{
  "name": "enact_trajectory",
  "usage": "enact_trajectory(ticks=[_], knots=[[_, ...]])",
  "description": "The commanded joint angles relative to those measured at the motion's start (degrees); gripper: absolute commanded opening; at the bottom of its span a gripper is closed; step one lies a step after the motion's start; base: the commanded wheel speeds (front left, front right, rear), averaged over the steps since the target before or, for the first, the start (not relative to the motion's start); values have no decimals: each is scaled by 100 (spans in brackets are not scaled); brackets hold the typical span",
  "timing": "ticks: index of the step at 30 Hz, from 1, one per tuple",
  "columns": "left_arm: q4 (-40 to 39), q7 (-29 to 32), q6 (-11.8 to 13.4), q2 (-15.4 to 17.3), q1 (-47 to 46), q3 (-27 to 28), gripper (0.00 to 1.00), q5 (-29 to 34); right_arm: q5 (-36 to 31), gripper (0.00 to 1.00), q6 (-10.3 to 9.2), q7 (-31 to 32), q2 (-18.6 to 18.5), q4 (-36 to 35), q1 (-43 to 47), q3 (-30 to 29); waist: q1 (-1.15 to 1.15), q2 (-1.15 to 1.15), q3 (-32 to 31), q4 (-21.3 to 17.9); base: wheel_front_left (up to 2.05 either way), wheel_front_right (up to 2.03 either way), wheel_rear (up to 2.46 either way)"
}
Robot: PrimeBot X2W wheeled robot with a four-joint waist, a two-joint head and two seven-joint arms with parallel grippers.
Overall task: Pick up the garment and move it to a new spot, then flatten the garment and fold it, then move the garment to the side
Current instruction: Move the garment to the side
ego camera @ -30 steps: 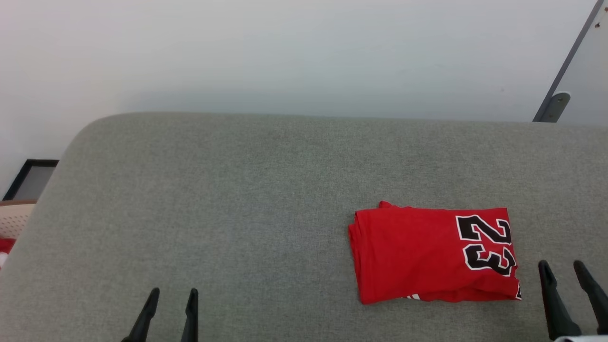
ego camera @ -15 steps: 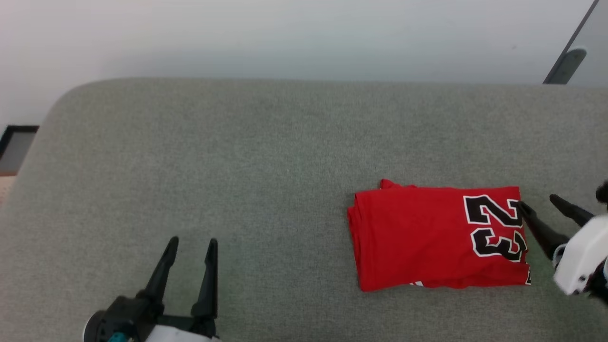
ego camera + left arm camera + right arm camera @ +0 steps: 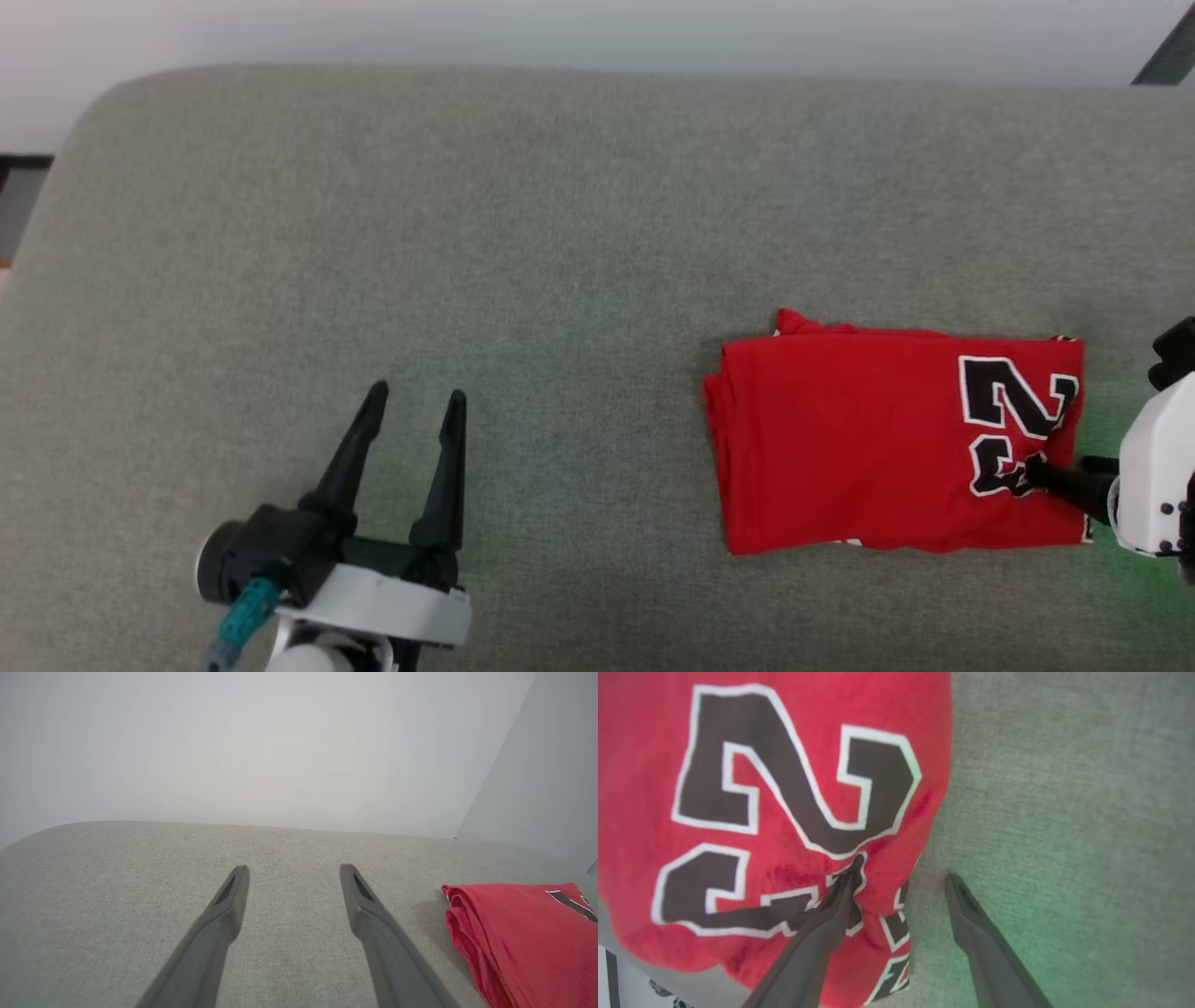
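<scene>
The folded red jersey shirt (image 3: 868, 439) with a black, white-edged number "23" is lying flat on the wide grey woven upholstered surface (image 3: 560, 233). In the head view it is sitting in the right part of this surface, with the number turned toward the right end. Its stacked folded edges are facing left, and a small bit of white trim (image 3: 848, 541) is peeking out at the near edge. The right gripper (image 3: 1055, 464) is reaching in from the right, at the end of the shirt where the number is. Its jaws are standing well apart and are not gripping anything. In the right wrist view one dark finger (image 3: 822, 933) is pressing its tip into the cloth at the digit "3", where the cloth is puckering a little. The other finger (image 3: 985, 942) is pointing at the bare grey surface just beside the shirt's edge; I cannot tell whether it is touching there. A faint green light (image 3: 1064, 905) is falling on the upholstery around this gripper. The left gripper (image 3: 417, 392) is hovering over bare upholstery at the lower left of the head view, well apart from the shirt. Its jaws are also spread wide and are holding nothing. In the left wrist view the layered red edge is showing at the right, and a plain white wall (image 3: 280, 742) is rising behind the surface.
</scene>
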Motion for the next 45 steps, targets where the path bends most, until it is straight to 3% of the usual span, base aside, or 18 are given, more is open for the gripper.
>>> enact_trajectory(ticks=[1, 6, 9, 19, 30, 36, 45], knots=[[-6, -5, -12, -15, -156, -16, 100, 2, -45, 100, -8, -56, 69, 73, -44, 7, 0, 0, 274, 131, 0, 0, 0], [14, -5, -12, -13, -293, -154, 100, -67, -135, 100, -9, -422, 264, 258, -53, 152, 0, 0, 433, 142, 0, 0, 0], [32, -5, -12, 54, -339, -218, 100, -87, -72, 0, -9, -689, 294, 320, -64, 289, 0, 0, 455, 100, 0, 0, 0], [-234, -5, -13, 253, -367, -391, 100, -103, 231, 0, -17, -1483, -14, 352, -61, 25, 0, 0, 383, -218, 0, 0, 0], [-231, -4, -13, 702, -1170, -686, 100, -49, 273, 0, -9, -2769, -450, 592, -238, -1052, 0, 0, 919, -1061, 0, 0, 0], [-156, -4, -12, 1130, -2078, -1098, 100, -28, 32, 0, -9, -3342, -643, 1198, -880, -1337, 0, 0, 1466, -1491, 0, 0, 0], [-57, -4, -12, 1666, -3664, -1574, 100, -26, -498, 0, -9, -4120, -843, 2563, -2243, -1450, 0, 0, 2233, -1718, 0, 0, 0]])
